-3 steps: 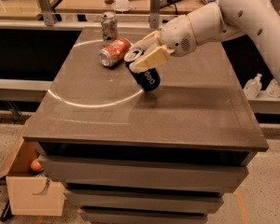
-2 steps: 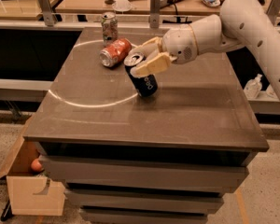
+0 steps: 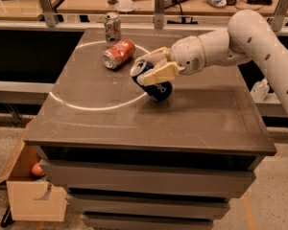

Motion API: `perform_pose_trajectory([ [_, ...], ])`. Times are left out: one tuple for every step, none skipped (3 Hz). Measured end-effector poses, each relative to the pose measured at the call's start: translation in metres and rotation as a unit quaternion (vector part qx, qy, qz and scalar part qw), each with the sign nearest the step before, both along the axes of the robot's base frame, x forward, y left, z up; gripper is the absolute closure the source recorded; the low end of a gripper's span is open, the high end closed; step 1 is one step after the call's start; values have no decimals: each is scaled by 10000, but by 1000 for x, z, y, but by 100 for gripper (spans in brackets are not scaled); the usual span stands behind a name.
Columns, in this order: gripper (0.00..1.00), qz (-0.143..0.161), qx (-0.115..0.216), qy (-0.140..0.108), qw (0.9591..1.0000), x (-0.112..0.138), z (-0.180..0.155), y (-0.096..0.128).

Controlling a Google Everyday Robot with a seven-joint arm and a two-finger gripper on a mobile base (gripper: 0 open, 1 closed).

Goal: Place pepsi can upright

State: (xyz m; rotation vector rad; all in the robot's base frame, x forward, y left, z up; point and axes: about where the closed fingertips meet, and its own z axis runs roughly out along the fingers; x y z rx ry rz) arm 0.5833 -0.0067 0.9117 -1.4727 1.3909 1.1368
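Observation:
The dark blue pepsi can (image 3: 156,84) is tilted, its silver top leaning up and to the left, its lower end on or just above the brown table top (image 3: 192,114). My gripper (image 3: 152,67) reaches in from the right and is part open around the can's upper part, one cream finger (image 3: 161,74) across its front and the other behind it. The white arm (image 3: 249,32) runs off to the upper right.
An orange can (image 3: 119,54) lies on its side just left of the gripper. A silver patterned can (image 3: 112,28) stands upright at the table's back edge. A white circle (image 3: 86,106) is marked on the top. An open cardboard box (image 3: 31,190) stands on the floor at lower left.
The gripper and the pepsi can have shifted slightly; the can stays tilted between the fingers and sits lower toward the table. The other cans have not moved.

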Motion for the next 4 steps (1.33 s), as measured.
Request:
perform_pose_trajectory([
  [54, -87, 52, -41, 9999, 3, 5, -17],
  [85, -202, 171, -104, 9996, 5, 11, -28],
  [100, -255, 248, -113, 9993, 6, 13, -32],
  [100, -286, 441, -65, 9986, 5, 13, -30],
])
